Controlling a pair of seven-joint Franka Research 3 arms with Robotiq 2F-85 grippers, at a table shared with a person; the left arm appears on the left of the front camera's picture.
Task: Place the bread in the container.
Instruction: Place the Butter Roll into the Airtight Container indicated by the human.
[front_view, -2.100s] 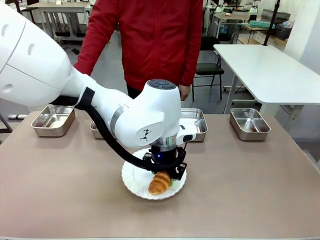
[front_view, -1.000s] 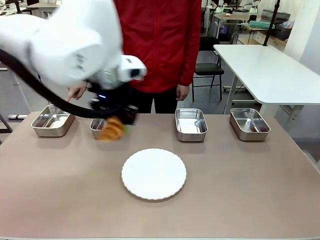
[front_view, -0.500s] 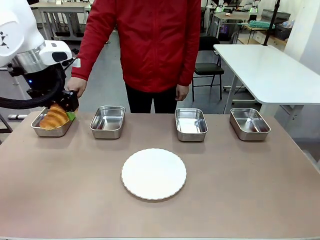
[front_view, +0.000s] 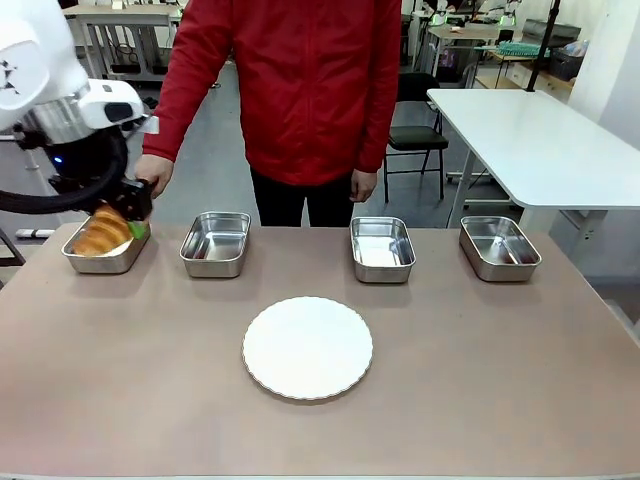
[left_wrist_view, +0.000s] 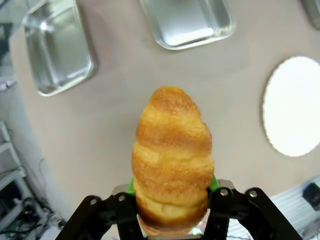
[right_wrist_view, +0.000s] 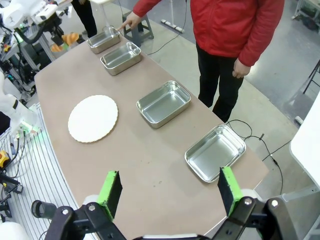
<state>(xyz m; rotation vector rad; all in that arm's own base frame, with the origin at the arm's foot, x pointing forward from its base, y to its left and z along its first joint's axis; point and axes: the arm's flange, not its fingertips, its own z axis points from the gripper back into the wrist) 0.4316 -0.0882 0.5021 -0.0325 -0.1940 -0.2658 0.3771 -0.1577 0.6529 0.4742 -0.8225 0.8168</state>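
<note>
The left gripper (front_view: 118, 215) pinches the croissant (front_view: 103, 232) between its green pads, holding it high over the table, short of the steel pan (front_view: 75, 258) at the table's far left corner; in the left wrist view the croissant (left_wrist_view: 172, 160) stands out from the clamped jaws, tapered end leading, with that pan (left_wrist_view: 57, 47) off toward the picture's upper left. The person's hand (front_view: 153, 173) points at this pan from just behind it. To complete the placement well, centre the croissant over the pan's floor, lower until it is close to the metal, and only then release, so that it neither rolls over the rolled rim nor drops from height; keep clear of the person's fingers throughout. The right gripper (right_wrist_view: 169, 192) is raised over the table's right end with its jaws spread and nothing between them. Compared with half a second earlier, the croissant sits slightly higher and farther toward the left edge; the white plate (front_view: 307, 347) near the table's middle remains bare.
</note>
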